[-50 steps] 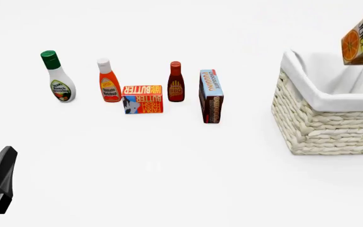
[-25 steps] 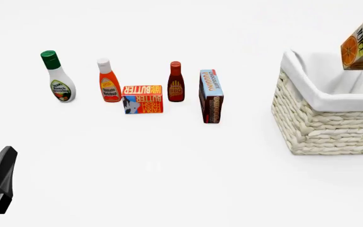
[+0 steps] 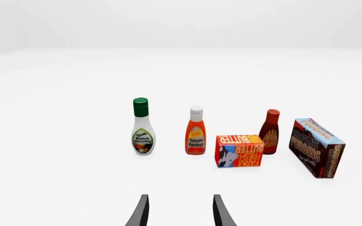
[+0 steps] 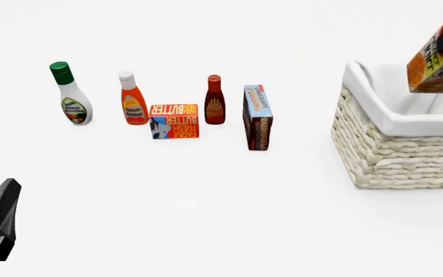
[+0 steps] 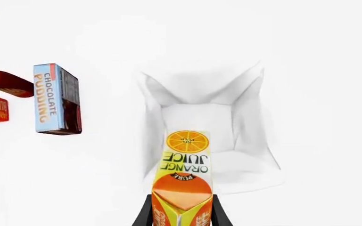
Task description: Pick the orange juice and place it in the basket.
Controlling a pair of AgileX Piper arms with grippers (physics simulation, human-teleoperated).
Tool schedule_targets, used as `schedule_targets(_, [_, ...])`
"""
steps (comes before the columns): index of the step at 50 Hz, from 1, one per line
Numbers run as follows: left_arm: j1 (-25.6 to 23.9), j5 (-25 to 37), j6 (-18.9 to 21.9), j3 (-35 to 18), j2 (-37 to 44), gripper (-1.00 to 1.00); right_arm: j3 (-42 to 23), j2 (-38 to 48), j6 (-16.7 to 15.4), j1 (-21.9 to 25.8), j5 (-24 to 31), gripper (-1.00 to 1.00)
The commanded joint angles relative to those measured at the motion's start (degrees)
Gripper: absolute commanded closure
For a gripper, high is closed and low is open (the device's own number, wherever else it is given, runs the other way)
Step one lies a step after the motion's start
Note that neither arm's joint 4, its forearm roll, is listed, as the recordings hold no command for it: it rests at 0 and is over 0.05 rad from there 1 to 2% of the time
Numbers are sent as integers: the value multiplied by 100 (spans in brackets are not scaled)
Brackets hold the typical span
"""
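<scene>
Right end effector (image 5: 181, 214) clamped on juice (image 4: 437, 60); carton has descended, tilted, now over basket (image 4: 394, 124) opening directly below. Release imminent. Left end effector (image 3: 179, 212) apart, idle.

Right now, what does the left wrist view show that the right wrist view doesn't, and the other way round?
Only the left wrist view shows the ranch dressing bottle, the ketchup bottle and the open left gripper. Only the right wrist view shows the orange juice clamped in the right gripper above the basket. Both show the chocolate pudding box, the butter box and the BBQ sauce bottle, though the last two are cut off in the right wrist view.
</scene>
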Motion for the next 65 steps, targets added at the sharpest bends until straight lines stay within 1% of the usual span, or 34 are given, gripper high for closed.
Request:
schedule_targets(1, [-1, -11, 16, 5, -4, -100, -45, 192, 101, -43, 0, 100])
schedule_targets(31, [-1, -11, 16, 5, -4, -100, -108, 537, 216, -219, 0, 100])
schedule_targets(34, [-1, -11, 16, 5, -4, -100, -121, 594, 309, -170, 0, 100])
schedule_targets(37, [-1, -12, 17, 5, -4, -100, -143, 614, 235, -254, 0, 100])
schedule_targets(42, [0, -10, 15, 5, -4, -100, -197, 732, 362, -171, 0, 100])
schedule_targets(44, [-1, -10, 17, 5, -4, -100, -214, 768, 329, -214, 0, 100])
schedule_targets(48, [-1, -10, 17, 5, -4, -100, -249, 852, 397, -176, 0, 100])
schedule_targets(53, [-2, -12, 16, 5, -4, -100, -315, 947, 407, -171, 0, 100])
schedule_targets(59, [-1, -10, 16, 5, -4, -100, -357, 1041, 333, -291, 0, 100])
schedule_targets(62, [-1, -10, 16, 5, -4, -100, -374, 1084, 323, -322, 0, 100])
schedule_targets(63, [0, -11, 17, 5, -4, -100, -396, 1113, 367, -281, 0, 100])
schedule_targets(65, [-2, -11, 16, 5, -4, -100, -382, 1131, 327, -344, 0, 100])
